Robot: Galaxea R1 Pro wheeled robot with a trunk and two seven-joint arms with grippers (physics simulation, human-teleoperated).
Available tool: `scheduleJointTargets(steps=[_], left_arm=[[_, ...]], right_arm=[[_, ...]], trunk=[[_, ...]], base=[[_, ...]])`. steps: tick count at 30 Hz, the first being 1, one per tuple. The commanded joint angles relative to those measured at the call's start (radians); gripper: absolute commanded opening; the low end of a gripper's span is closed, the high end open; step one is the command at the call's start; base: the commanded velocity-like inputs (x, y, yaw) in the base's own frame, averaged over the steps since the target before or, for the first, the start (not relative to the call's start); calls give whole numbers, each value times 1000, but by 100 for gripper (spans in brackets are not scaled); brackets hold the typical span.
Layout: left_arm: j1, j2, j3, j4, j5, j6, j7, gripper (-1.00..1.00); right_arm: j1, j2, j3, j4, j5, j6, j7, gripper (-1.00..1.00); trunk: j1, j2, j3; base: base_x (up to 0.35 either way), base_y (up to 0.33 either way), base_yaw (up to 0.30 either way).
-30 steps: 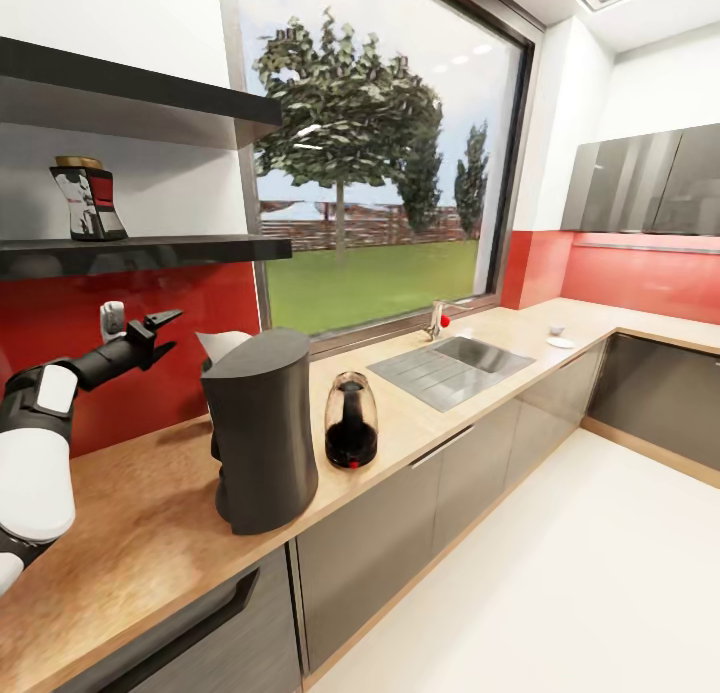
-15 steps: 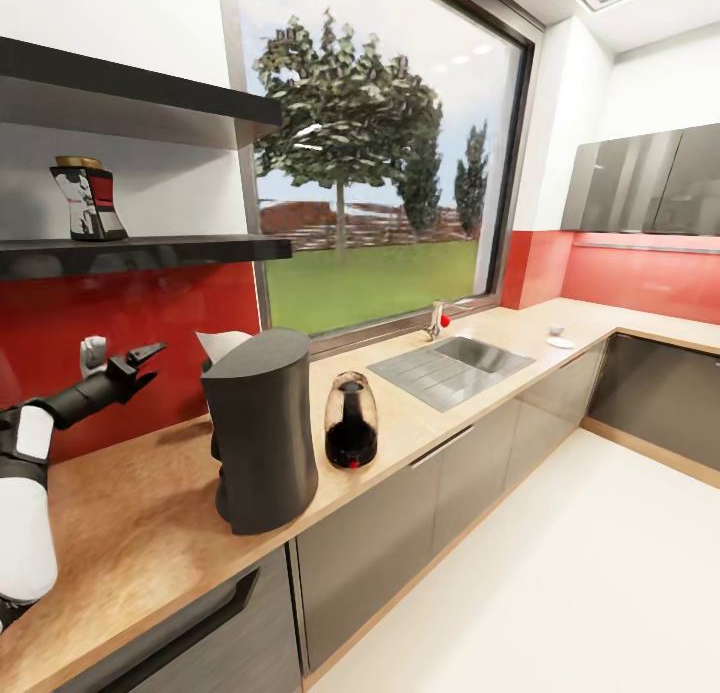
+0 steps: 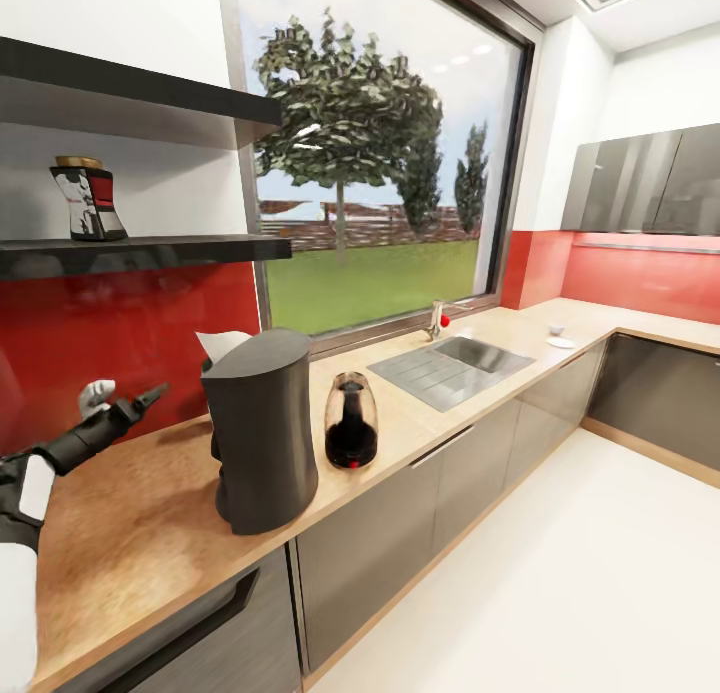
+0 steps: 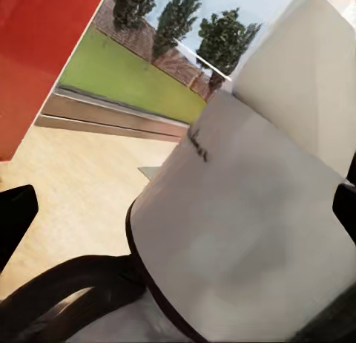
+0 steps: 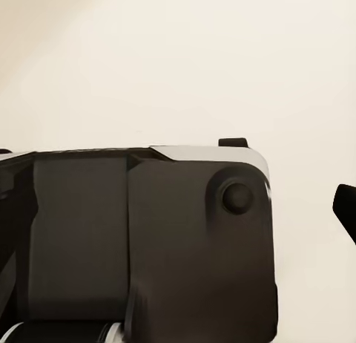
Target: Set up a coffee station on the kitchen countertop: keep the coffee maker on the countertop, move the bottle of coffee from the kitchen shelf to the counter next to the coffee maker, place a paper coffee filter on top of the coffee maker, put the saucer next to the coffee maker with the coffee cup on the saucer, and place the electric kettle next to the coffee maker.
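Note:
The dark coffee maker (image 3: 258, 428) stands on the wooden countertop (image 3: 140, 533). A white paper filter (image 3: 222, 345) pokes up behind its top. Just right of it sits the clear-domed electric kettle (image 3: 351, 421). The bottle of coffee (image 3: 88, 199) is up on the lower black shelf (image 3: 150, 249). Far down the counter lie a small cup (image 3: 556, 329) and a saucer (image 3: 561, 342), side by side. My left gripper (image 3: 150, 395) is open and empty, left of the coffee maker near the red backsplash. In the left wrist view the coffee maker (image 4: 245, 239) and filter (image 4: 319, 83) loom close. My right gripper (image 5: 178, 209) hangs open over pale floor.
A steel sink (image 3: 450, 365) with a tap (image 3: 437, 319) is set into the counter under the big window. Grey cabinet fronts (image 3: 400, 533) run below, and wall cabinets (image 3: 645, 178) hang at the right. White floor (image 3: 560, 593) spreads in front. A dark robot part (image 5: 148, 239) shows in the right wrist view.
My left arm has dropped and drawn back to the left, its gripper sinking from near the coffee maker's top to lower beside the backsplash. Everything on the counter stays put.

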Motion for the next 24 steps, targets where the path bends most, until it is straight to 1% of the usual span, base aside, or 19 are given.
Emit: scheduleJointTargets(steps=[1, 3, 4, 6, 7, 12, 15, 24], left_arm=[[10, 0, -16, 1, 6, -24, -3, 100], [30, 0, -34, 1, 9, -60, -14, 100], [48, 1, -45, 2, 3, -88, -71, 100], [60, 1, -48, 2, 3, -92, -88, 100], [86, 4, -48, 2, 3, -91, -110, 100], [88, 5, -48, 4, 3, -91, -112, 100], [97, 5, -48, 3, 3, -93, -113, 100], [105, 7, -39, 2, 2, -93, -118, 100]], right_arm=[[0, 0, 1, 1, -6, -3, 1, 100], [0, 0, 0, 1, -7, -3, 1, 100], [0, -1, 0, 1, -7, -2, 1, 100], [0, -1, 0, 1, -7, -3, 1, 100], [0, -1, -1, 1, -7, -3, 0, 100], [0, -2, -1, 1, -7, -4, 0, 100], [0, -2, -1, 1, -7, -4, 0, 100], [0, -2, -1, 2, -7, -4, 0, 100]], trunk=[[0, -1, 0], [0, -1, 0], [0, -1, 0], [0, -1, 0], [0, -1, 0], [0, -1, 0], [0, -1, 0], [0, -1, 2]], base=[[0, 0, 0], [0, 0, 0], [0, 0, 0], [0, 0, 0], [0, 0, 0], [-1, 0, 0], [-117, -69, 61], [-231, -155, 233]])
